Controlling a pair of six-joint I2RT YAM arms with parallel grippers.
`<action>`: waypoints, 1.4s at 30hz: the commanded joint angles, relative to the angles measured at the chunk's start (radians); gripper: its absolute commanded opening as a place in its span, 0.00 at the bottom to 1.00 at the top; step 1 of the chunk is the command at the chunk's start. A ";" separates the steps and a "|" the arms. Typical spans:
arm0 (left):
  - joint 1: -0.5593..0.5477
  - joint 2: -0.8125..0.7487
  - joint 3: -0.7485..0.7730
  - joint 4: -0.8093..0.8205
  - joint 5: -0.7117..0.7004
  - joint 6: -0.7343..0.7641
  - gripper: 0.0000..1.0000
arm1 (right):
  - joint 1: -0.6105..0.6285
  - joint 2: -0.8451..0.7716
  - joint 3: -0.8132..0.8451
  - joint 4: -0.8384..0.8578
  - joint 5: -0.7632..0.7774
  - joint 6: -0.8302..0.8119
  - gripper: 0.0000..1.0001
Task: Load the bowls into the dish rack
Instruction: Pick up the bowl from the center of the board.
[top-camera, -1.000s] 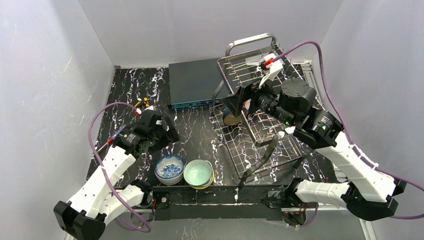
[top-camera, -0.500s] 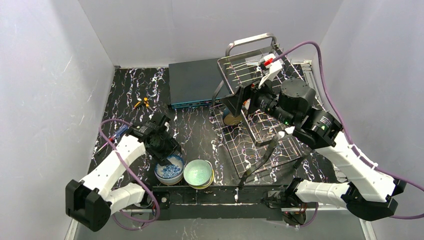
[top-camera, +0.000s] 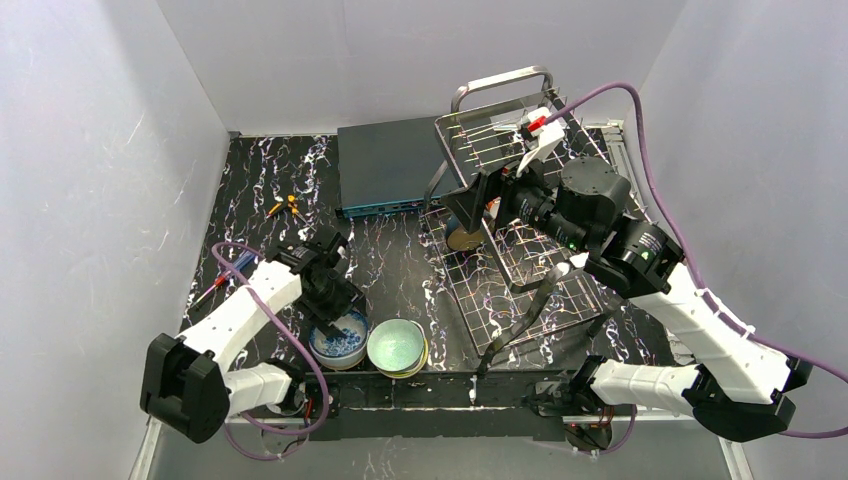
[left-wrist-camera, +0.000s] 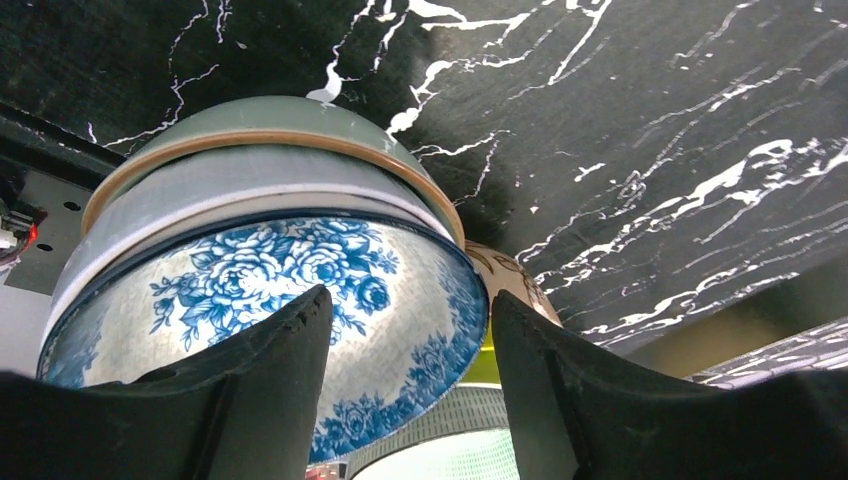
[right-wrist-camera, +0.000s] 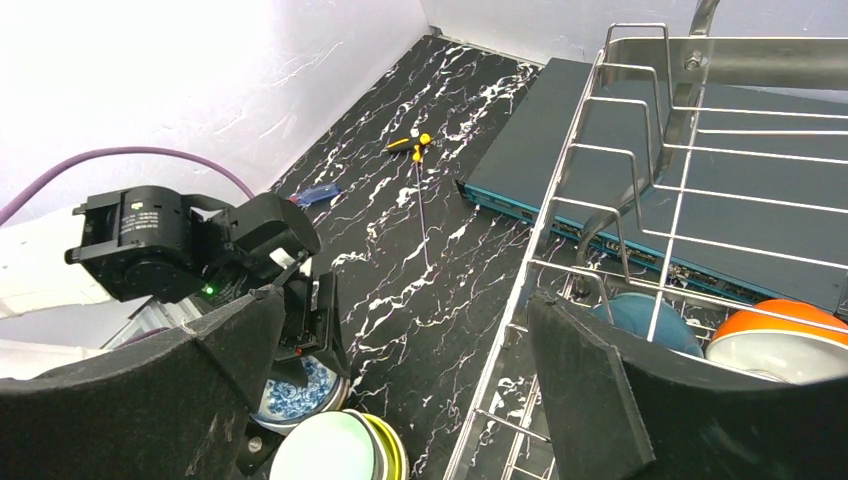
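The blue-patterned bowl tops a stack near the table's front edge. My left gripper stands open astride its far rim, one finger over the inside and one outside. Beside it sits a pale green bowl on a lime-yellow one. My right gripper hangs open and empty above the left end of the dish rack. In the rack stand a dark blue bowl and an orange-and-white bowl.
A flat dark-teal box lies behind the rack's left side. A small orange-yellow tool and a blue-and-red pen lie at the left. White walls close in the left, back and right.
My left arm swung forward and right, coming down over the blue-patterned bowl, and its jaws narrowed. The right arm has not moved.
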 joint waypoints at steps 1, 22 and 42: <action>0.004 0.022 -0.032 -0.013 0.026 -0.014 0.55 | 0.004 -0.004 -0.005 0.035 0.011 -0.009 0.99; 0.005 -0.084 0.003 0.009 0.036 0.010 0.00 | 0.004 -0.005 0.002 0.030 0.021 -0.022 0.99; 0.004 -0.254 0.100 0.125 0.102 0.289 0.00 | 0.003 0.000 0.005 0.039 0.013 -0.021 0.99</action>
